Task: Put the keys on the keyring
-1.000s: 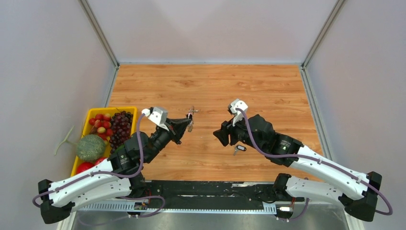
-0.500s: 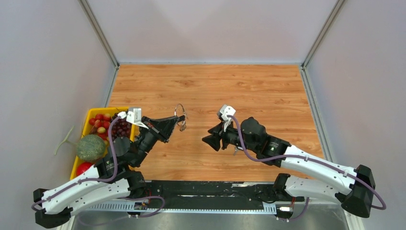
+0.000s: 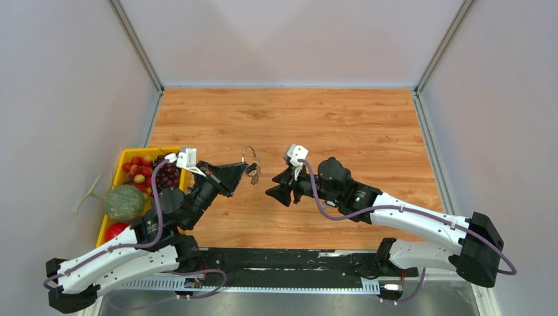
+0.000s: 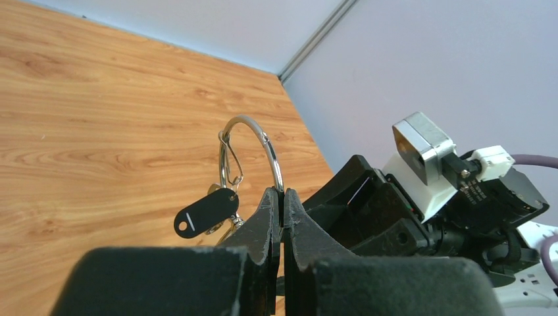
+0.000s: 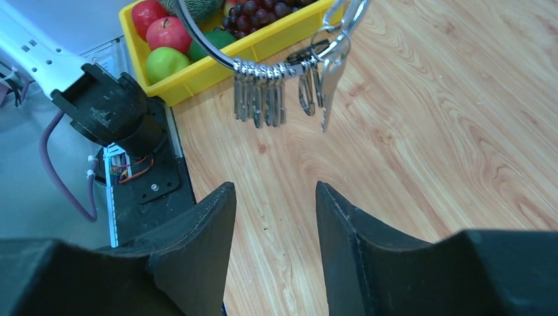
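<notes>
Both arms stretched forward and bent inward, their hands facing each other, near but apart. The left hand [image 4: 281, 201] was pinched tight on the keyring [image 4: 245, 119]. The right hand [image 5: 273, 197] stood with its fingers parted, holding nothing.

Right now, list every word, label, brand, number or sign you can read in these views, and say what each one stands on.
None: no view shows text that can be read.
The black key head hanging on the keyring bears only a short white stroke, not a letter or a number.
The silver keys on the ring: any stamping is too small to read.
</notes>
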Robot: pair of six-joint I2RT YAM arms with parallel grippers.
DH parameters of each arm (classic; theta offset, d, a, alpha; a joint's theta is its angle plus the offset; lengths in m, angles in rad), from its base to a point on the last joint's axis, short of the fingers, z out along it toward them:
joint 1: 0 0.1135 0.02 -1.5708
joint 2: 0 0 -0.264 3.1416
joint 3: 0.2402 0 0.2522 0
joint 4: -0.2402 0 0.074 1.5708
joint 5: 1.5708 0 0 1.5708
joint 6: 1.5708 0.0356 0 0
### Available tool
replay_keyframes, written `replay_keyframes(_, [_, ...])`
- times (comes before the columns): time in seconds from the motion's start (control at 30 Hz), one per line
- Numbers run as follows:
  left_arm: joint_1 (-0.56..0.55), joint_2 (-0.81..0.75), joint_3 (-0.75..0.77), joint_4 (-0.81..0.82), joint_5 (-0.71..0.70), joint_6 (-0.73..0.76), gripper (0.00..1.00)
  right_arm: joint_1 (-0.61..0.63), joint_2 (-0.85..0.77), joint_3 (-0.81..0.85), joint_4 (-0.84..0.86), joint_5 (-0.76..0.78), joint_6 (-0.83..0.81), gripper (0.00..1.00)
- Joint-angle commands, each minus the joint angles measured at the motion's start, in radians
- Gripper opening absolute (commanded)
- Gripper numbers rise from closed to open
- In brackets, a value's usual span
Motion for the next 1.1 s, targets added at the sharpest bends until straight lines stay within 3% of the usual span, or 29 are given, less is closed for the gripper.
replay_keyframes(0.0, [-0.003, 0.01, 0.011, -0.027, -0.042, -0.053, 0.0, 0.007, 0.011, 0.038, 0.076, -0.04, -0.02, 0.51])
replay_keyframes(0.23, [-0.003, 0.065, -0.079, 0.034, -0.074, -0.117, 0.0, 0.012, -0.04, 0.013, 0.003, 0.094, -0.005, 0.52])
replay_keyframes(0.4, [-0.002, 0.172, -0.135, 0.171, -0.043, -0.139, 0.0, 0.011, -0.129, -0.012, -0.097, 0.18, 0.029, 0.52])
replay_keyframes(0.6, [0.052, 0.332, -0.187, 0.378, 0.09, -0.197, 0.0, 0.012, -0.224, -0.047, -0.214, 0.256, 0.076, 0.52])
replay_keyframes(0.8, [0.155, 0.559, -0.249, 0.714, 0.304, -0.268, 0.0, 0.011, -0.325, -0.085, -0.252, 0.257, 0.091, 0.52])
replay_keyframes(0.87, [0.205, 0.704, -0.259, 0.846, 0.401, -0.325, 0.0, 0.011, -0.344, -0.095, -0.257, 0.252, 0.094, 0.52])
replay_keyframes(1.07, [0.374, 1.125, -0.301, 1.46, 0.732, -0.556, 0.0, 0.011, -0.364, -0.111, -0.283, 0.237, 0.098, 0.52])
